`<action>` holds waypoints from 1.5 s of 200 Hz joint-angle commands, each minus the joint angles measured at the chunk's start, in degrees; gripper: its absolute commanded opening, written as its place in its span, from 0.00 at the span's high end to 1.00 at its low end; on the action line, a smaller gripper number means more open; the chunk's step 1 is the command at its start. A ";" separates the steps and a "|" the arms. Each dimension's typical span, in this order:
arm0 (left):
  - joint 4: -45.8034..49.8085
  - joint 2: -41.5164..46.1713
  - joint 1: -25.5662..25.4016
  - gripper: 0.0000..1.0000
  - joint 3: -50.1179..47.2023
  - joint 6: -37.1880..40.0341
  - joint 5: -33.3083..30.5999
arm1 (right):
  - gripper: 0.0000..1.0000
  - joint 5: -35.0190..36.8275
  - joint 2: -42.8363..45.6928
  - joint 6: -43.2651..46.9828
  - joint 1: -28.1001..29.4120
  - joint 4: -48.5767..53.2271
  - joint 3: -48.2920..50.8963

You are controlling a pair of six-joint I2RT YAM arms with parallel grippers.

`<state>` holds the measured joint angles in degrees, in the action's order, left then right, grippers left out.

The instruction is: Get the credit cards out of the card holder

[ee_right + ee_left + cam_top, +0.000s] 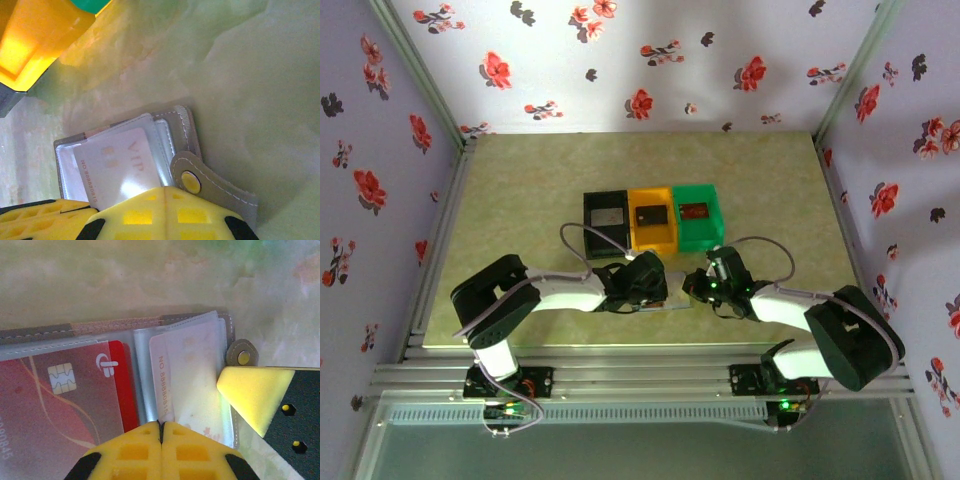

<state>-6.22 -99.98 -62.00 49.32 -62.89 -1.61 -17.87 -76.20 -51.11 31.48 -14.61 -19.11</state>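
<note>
Grey card holder (672,303) on the table (520,220), top view, mostly hidden under both wrists. The left gripper (650,285) is over its left part and the right gripper (705,287) is at its right end. Beyond the holder is a row of black bin (607,222), orange bin (652,224) and green bin (698,216), one card lying in each, so part of the job looks done. Left wrist view: the holder lies open with its clear sleeves up. A red card (65,390) with a chip sits sleeved in the holder's left panel, and a light card (187,375) is in the right panel. The left pincer's yellow tips are pressed together at the light card's near corner. That looks like a pinch on the card to draw it out, though sleeve film may be caught too. The right pincer's pad touches the holder's right edge just beside the snap tab (243,356), likely pinning the holder so it won't slide with the pull. Right wrist view: the right jaws are closed flat with nothing visible between them, tips at the holder's near edge beside the snap tab. The light card, marked VIP, seems partly out of its sleeve. At least two cards remain in the holder.
</note>
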 commanded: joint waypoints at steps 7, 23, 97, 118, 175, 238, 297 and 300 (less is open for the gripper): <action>-2.69 1.37 -0.49 1.00 -1.55 -0.52 -1.64 | 1.00 0.97 -1.45 -0.38 -0.29 4.15 1.98; -3.73 1.70 -0.49 1.00 -2.03 -0.39 -1.59 | 1.00 0.91 -1.34 -0.39 -0.29 4.24 1.96; -7.37 5.08 -0.49 1.00 -5.22 0.47 -1.90 | 1.00 1.53 -0.66 -0.10 -0.29 5.38 1.98; -8.72 6.07 -0.50 1.00 -6.56 0.73 -2.08 | 1.00 1.78 -0.23 0.05 -0.29 5.99 1.89; -11.53 8.34 -0.47 1.00 -9.44 0.84 -2.17 | 1.00 2.05 0.65 0.58 -0.33 7.49 1.63; -12.41 12.72 -0.49 1.00 -12.47 3.34 -2.08 | 1.00 2.57 3.03 1.02 -0.34 9.81 1.55; -12.41 17.24 -0.50 1.00 -16.91 3.72 -2.60 | 1.00 1.80 5.53 2.44 -0.37 11.01 1.37; -12.39 17.59 -0.49 1.00 -17.09 3.86 -2.60 | 1.00 1.61 5.80 2.65 -0.37 10.91 1.36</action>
<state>-17.61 -85.30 -62.11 34.06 -60.99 -2.50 -16.95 -71.75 -50.59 31.48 -7.97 -18.90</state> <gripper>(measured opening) 0.069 0.063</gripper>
